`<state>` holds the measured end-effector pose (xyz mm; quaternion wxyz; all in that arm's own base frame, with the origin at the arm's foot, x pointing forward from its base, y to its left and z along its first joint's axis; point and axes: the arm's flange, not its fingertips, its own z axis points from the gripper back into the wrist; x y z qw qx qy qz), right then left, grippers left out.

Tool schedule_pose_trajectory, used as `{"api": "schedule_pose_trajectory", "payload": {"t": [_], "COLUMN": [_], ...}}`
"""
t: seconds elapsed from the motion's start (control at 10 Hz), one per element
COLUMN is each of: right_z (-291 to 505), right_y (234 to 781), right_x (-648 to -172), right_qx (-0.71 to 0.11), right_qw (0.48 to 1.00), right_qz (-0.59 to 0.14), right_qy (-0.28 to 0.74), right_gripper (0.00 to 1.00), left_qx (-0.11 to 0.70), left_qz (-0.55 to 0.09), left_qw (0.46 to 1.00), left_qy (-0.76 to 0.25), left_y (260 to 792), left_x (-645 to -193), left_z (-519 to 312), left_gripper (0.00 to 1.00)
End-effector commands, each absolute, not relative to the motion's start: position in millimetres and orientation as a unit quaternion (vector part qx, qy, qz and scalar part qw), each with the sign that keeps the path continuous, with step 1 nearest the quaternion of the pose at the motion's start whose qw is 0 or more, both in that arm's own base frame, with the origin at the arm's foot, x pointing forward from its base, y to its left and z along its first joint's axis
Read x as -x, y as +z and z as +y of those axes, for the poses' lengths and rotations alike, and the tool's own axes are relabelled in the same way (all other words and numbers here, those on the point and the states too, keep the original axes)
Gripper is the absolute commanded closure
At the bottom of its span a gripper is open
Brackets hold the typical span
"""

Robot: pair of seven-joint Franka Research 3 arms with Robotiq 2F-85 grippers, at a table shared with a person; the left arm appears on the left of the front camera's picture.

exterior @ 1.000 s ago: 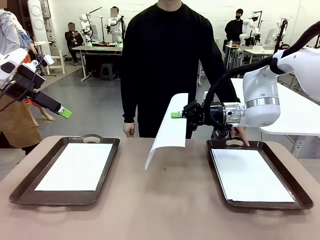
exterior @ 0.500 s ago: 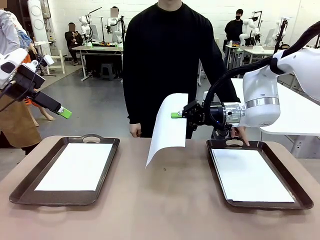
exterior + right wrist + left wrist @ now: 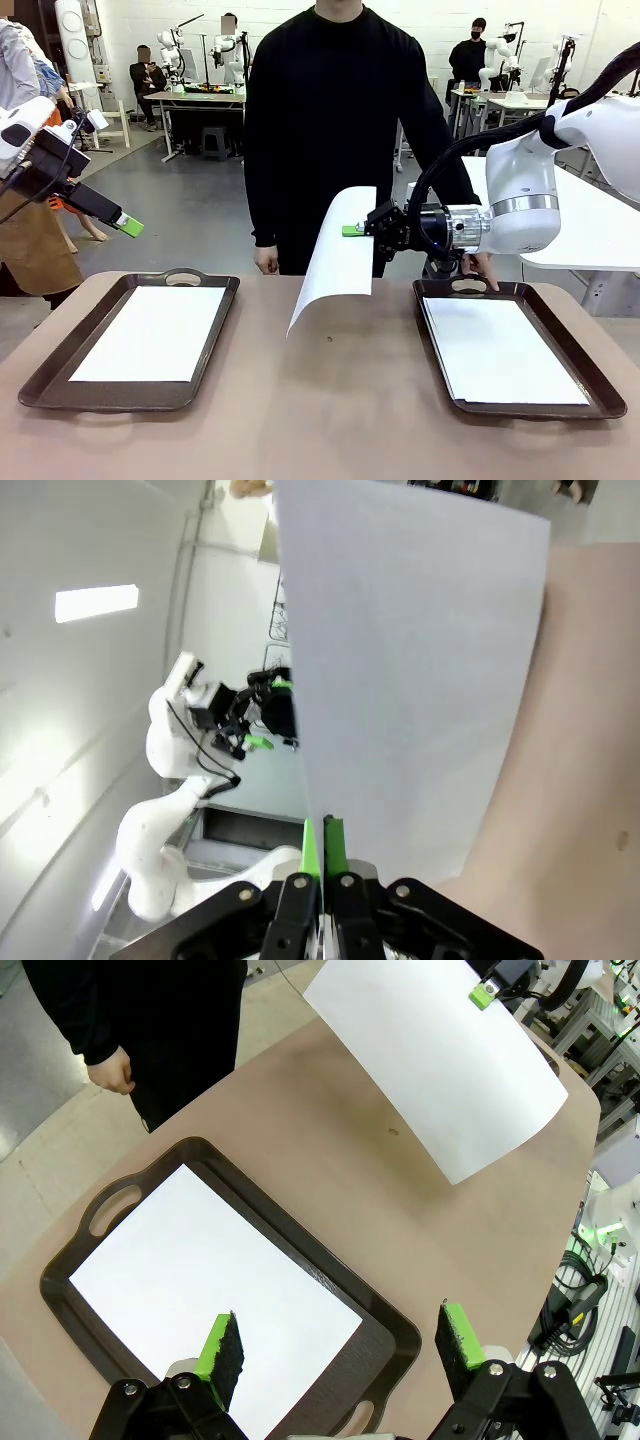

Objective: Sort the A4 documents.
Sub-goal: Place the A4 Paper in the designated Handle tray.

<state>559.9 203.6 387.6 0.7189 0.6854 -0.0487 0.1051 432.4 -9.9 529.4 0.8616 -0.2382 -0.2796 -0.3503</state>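
Note:
A white A4 document (image 3: 338, 258) hangs curled over the middle of the table, pinched at its right edge by my shut right gripper (image 3: 352, 231). In the right wrist view the green fingers (image 3: 334, 842) press together on that sheet (image 3: 420, 670). Another A4 sheet (image 3: 152, 332) lies flat in the left dark tray (image 3: 130, 400), and a stack of sheets (image 3: 500, 350) lies in the right tray (image 3: 600, 385). My left gripper (image 3: 128, 225) is raised above the table's left edge, open. Its view looks down between empty pads (image 3: 225, 1345) onto the left tray's sheet (image 3: 200, 1280).
A person in black stands at the far side, one hand (image 3: 485, 270) on the right tray's handle, the other hand (image 3: 265, 262) hanging near the table edge. Bare brown tabletop (image 3: 330, 400) lies between the trays.
The hanging sheet has kept about the same outward curl. The person's free hand has shifted slightly. Both arms have stayed in place.

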Motion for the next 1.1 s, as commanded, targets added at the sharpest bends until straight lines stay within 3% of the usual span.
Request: {"api": "schedule_pose_trajectory", "payload": {"t": [0.0, 0.6, 0.8, 1.0], "right_z": [153.7, 48.9, 28.1, -0.7], "right_y": [416.7, 407.5, 403.4, 389.9], "right_x": [-531.4, -523.1, -530.0, -535.7], "right_qx": [-0.648, -0.557, -0.582, -0.552], "right_qw": [0.738, 0.816, 0.800, 0.817], "right_qz": [-0.069, 0.012, 0.017, 0.047], "right_qy": [0.175, 0.154, 0.144, 0.162], "right_gripper": [0.99, 0.99, 0.99, 0.99], "left_qx": [0.237, 0.237, 0.237, 0.237], "left_qz": [-0.280, -0.280, -0.280, -0.280], "left_qw": [0.861, 0.861, 0.861, 0.861], "left_qy": [-0.353, -0.353, -0.353, -0.353], "left_y": [529.2, 529.2, 529.2, 529.2], "left_x": [-432.4, -432.4, -432.4, -432.4], "left_z": [-10.1, -10.1, -10.1, -10.1], "left_gripper": [0.00, 0.00, 0.00, 0.00]}}
